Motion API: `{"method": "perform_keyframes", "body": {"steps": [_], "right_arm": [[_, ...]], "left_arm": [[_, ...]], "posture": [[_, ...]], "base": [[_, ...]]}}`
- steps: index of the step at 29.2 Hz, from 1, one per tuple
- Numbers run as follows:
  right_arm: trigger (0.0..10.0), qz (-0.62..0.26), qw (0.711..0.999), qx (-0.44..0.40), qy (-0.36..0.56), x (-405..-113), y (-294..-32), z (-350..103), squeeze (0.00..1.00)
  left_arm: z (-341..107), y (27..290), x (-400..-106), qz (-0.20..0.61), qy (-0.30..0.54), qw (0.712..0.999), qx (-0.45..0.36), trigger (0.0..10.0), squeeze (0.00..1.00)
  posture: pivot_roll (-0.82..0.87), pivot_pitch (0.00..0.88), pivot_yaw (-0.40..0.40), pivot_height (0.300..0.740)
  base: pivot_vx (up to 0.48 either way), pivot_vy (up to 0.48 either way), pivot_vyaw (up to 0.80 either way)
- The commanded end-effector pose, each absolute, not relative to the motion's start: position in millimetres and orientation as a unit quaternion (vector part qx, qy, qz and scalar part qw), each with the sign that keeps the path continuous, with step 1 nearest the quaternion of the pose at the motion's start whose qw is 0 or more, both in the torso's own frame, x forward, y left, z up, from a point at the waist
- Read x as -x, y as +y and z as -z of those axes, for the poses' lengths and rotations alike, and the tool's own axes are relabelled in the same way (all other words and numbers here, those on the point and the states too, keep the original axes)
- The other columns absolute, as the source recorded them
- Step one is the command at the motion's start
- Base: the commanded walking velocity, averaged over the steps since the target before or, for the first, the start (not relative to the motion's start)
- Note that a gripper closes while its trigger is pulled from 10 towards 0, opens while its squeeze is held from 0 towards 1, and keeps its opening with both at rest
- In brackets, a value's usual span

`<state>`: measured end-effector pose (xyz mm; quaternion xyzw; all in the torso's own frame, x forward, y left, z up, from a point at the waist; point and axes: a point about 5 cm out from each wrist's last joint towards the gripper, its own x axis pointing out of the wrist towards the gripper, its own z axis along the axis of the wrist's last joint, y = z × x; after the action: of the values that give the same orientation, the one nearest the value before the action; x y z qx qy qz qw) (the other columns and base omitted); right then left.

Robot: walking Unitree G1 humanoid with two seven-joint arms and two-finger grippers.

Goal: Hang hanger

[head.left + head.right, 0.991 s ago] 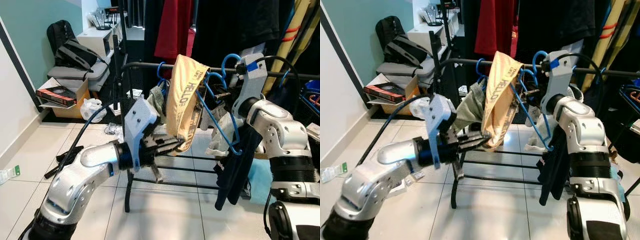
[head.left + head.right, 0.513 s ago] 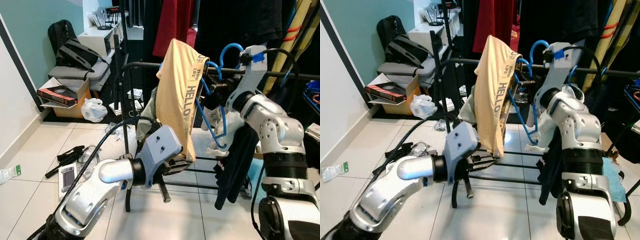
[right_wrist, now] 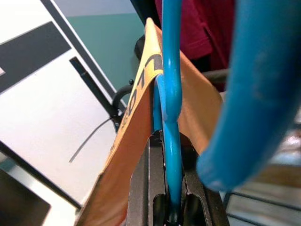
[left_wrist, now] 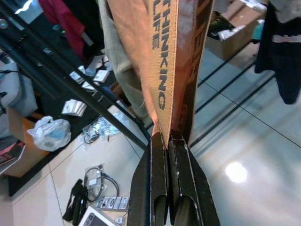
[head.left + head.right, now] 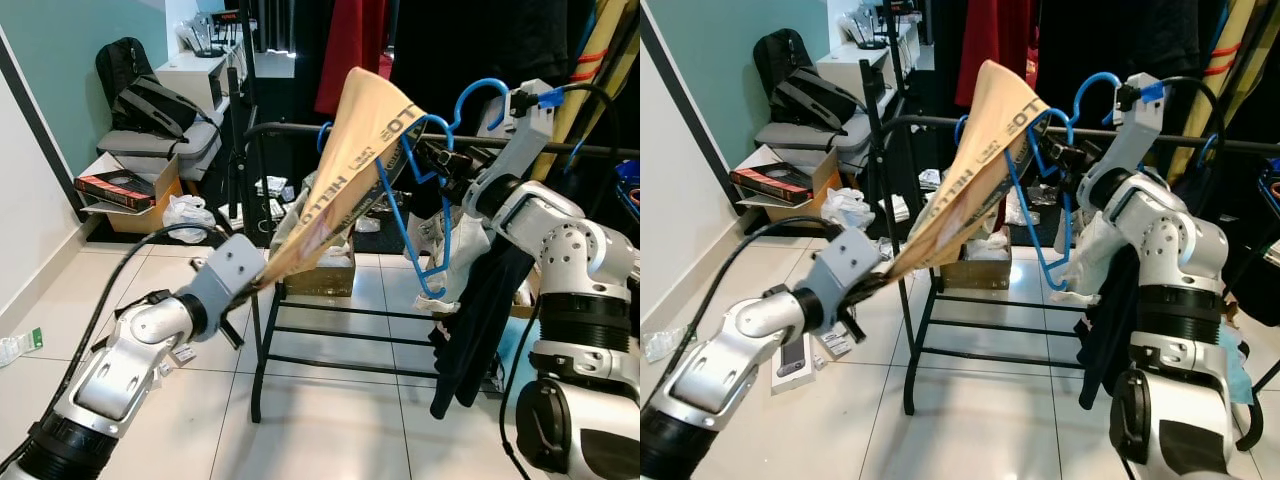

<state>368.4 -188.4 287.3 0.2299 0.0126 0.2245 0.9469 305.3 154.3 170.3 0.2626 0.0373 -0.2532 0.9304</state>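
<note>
While clamped in the right hand (image 3: 170, 207), blue plastic clothes hanger (image 5: 432, 215) held up in front of the black metal rail (image 5: 300, 129) of the clothes rack, hook (image 5: 480, 92) raised above rail height and not resting on it. Right hand fingers (image 3: 146, 188) closed tight on the blue wire just below the hook, as seen in the right wrist view. Tan-orange fabric garment with dark printed lettering (image 5: 345, 170) draped over one shoulder of the hanger and pulled out taut, slanting down toward the robot's left. Lower end of the garment pinched between the closed black fingers (image 4: 155, 188) of the left hand (image 4: 169, 141), low and at the left edge of the rack. Fabric stretched in a straight band between the two hands.

Behind the rail: dark and red clothing (image 5: 350, 50) hanging. Beside the right arm: dark navy cloth (image 5: 475, 330) hanging down. Under the rack: brown cardboard box (image 5: 320, 278) on the white tiled floor (image 5: 330, 430). At far left: grey bag (image 5: 155, 105) on a seat, white plastic bag (image 5: 185, 215) on the floor.
</note>
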Motion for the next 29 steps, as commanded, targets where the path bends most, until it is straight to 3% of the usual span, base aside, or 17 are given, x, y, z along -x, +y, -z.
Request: {"method": "perform_keyframes", "body": {"steps": [1,5,9,10,12,13,14,16,18,20,25,29], "right_arm": [[10.0,-0.228,0.937,-0.265,0.005,-369,-189,-296,0.00],[10.0,-0.240,0.932,-0.273,0.004,-368,-186,-300,0.00],[10.0,-0.247,0.937,-0.248,0.003,-367,-183,-300,0.00],[10.0,-0.257,0.943,-0.211,0.002,-365,-179,-299,0.00],[10.0,-0.257,0.943,-0.211,0.002,-365,-179,-299,0.00],[10.0,-0.273,0.948,-0.164,-0.004,-362,-176,-299,0.00],[10.0,-0.291,0.949,-0.123,-0.011,-359,-173,-300,0.00],[10.0,-0.291,0.949,-0.123,-0.011,-359,-173,-300,0.00],[10.0,-0.321,0.946,-0.044,-0.016,-351,-175,-300,0.00],[10.0,-0.332,0.943,-0.015,-0.022,-347,-177,-301,0.00],[10.0,-0.367,0.928,0.038,-0.046,-334,-185,-307,0.00],[10.0,-0.388,0.919,0.050,-0.052,-327,-187,-309,0.00]], "left_arm": [[-166,145,-303,0.266,0.038,0.928,-0.260,10.0,0.00],[-166,111,-287,0.353,0.017,0.909,-0.222,10.0,0.00],[-168,97,-278,0.398,0.006,0.895,-0.201,10.0,0.00],[-172,87,-269,0.438,-0.002,0.881,-0.178,10.0,0.19],[-172,87,-269,0.438,-0.002,0.881,-0.178,10.0,0.19],[-177,81,-262,0.473,-0.008,0.865,-0.167,10.0,1.00],[-182,81,-257,0.494,-0.012,0.853,-0.170,10.0,1.00],[-182,81,-257,0.494,-0.012,0.853,-0.170,10.0,1.00],[-191,93,-253,0.519,-0.011,0.833,-0.193,10.0,1.00],[-195,100,-250,0.533,-0.004,0.821,-0.204,10.0,1.00],[-205,118,-235,0.579,0.020,0.787,-0.211,10.0,1.00],[-211,122,-234,0.581,0.015,0.786,-0.208,10.0,1.00]], "posture": [[-0.08,0.000,0.003,0.740],[-0.08,0.000,-0.001,0.740],[-0.08,0.000,0.000,0.740],[-0.08,0.000,0.000,0.740],[-0.08,0.000,0.000,0.740],[-0.08,0.000,0.001,0.740],[-0.08,0.000,0.001,0.740],[-0.08,0.000,0.001,0.740],[-0.08,0.000,0.001,0.740],[-0.08,0.000,0.001,0.740],[-0.08,0.000,0.001,0.740],[-0.08,0.000,0.001,0.740]], "base": [[0.000,0.000,0.00],[0.000,0.000,0.00],[0.000,0.000,0.00],[0.000,0.000,0.00],[0.000,0.000,0.00],[0.000,0.000,0.00],[0.000,0.000,0.00],[0.000,0.000,0.00],[0.000,0.000,0.00],[0.000,0.000,0.00],[0.000,0.000,0.00],[0.000,0.000,0.00]]}}
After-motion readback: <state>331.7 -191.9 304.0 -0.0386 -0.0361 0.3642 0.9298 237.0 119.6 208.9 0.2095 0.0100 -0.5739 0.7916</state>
